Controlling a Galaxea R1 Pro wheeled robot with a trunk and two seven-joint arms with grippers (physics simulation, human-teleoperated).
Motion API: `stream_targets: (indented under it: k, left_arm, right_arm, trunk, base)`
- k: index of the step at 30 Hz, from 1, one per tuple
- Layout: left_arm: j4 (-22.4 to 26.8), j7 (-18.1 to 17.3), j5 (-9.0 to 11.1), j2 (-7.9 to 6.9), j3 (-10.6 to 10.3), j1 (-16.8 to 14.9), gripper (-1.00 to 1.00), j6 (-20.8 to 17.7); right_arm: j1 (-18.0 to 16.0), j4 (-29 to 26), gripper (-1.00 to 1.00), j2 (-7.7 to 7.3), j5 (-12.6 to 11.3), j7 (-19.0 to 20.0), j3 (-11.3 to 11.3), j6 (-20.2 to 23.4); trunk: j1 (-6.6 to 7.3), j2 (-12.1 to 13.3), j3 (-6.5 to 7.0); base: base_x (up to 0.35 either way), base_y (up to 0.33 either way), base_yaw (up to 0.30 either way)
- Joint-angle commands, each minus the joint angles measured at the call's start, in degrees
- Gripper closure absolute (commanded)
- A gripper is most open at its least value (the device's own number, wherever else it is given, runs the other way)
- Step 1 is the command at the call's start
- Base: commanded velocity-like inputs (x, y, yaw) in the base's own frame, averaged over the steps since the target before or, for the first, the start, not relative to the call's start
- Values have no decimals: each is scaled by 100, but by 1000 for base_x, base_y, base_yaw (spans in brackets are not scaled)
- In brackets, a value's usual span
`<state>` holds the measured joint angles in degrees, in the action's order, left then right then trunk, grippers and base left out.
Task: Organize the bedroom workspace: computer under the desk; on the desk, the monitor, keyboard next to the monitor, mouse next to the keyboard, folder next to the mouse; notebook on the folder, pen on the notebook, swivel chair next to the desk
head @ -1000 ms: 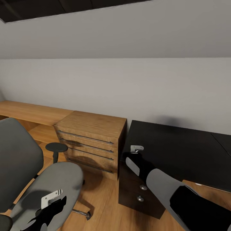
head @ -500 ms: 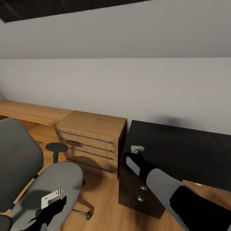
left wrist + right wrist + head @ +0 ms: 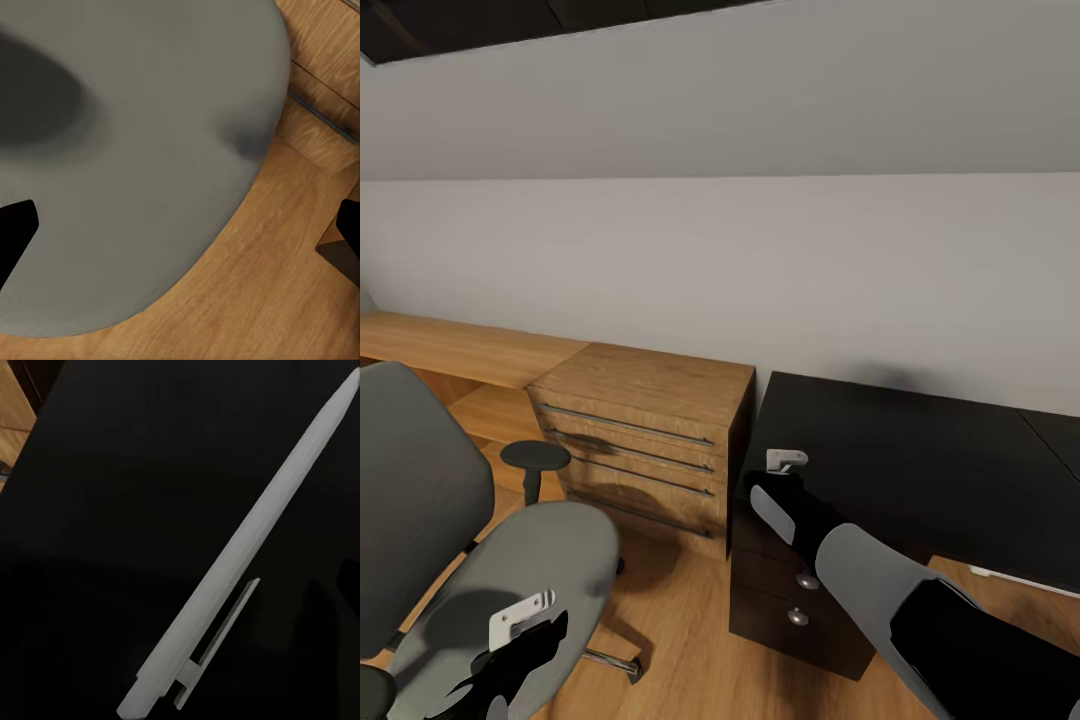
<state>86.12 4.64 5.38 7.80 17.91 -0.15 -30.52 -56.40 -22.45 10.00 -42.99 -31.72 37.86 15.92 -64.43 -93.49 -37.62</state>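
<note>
Our right gripper (image 3: 788, 462) hangs over the near left corner of the desk (image 3: 920, 465); in our right wrist view the pen (image 3: 247, 555) lies across the glossy black top, and we cannot tell how wide those jaws stand. Our left gripper (image 3: 510, 650) hovers above the swivel chair (image 3: 530, 560), its dark fingertips (image 3: 15, 229) spread wide over the bare grey seat, beside the wooden drawer chest (image 3: 645, 440).

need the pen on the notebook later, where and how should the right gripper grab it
Probably the plain barrel of the pen, between tip and clip, coming straight down from above with fingers across its width. It looks to lie flat on the black desk, long and thin, so the sides are the only graspable faces; the clip end is uneven.
</note>
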Motion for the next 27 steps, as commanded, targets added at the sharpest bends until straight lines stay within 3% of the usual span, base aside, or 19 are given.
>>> stream_targets:
  k: [1,15,16,27]
  left_arm:
    - [7,37,59,3,2,-2,-100,-33]
    - [1,37,60,3,2,-2,-100,-39]
    - [1,37,60,3,2,-2,-100,-40]
    - [1,37,52,70,2,-2,-100,-35]
  right_arm:
    - [-3,191,-100,0,-60,-25,28,60]
    - [-2,189,-100,0,-60,-30,29,60]
    - [-2,189,100,0,-60,-32,29,60]
    - [-2,182,100,0,-60,-78,29,60]
  trunk:
    - [-1,-2,-6]
    - [-1,-2,-6]
    - [-1,-2,-6]
    - [-1,-2,-6]
  base:
    - [0,0,0]
    - [0,0,0]
    - [0,0,0]
    - [0,0,0]
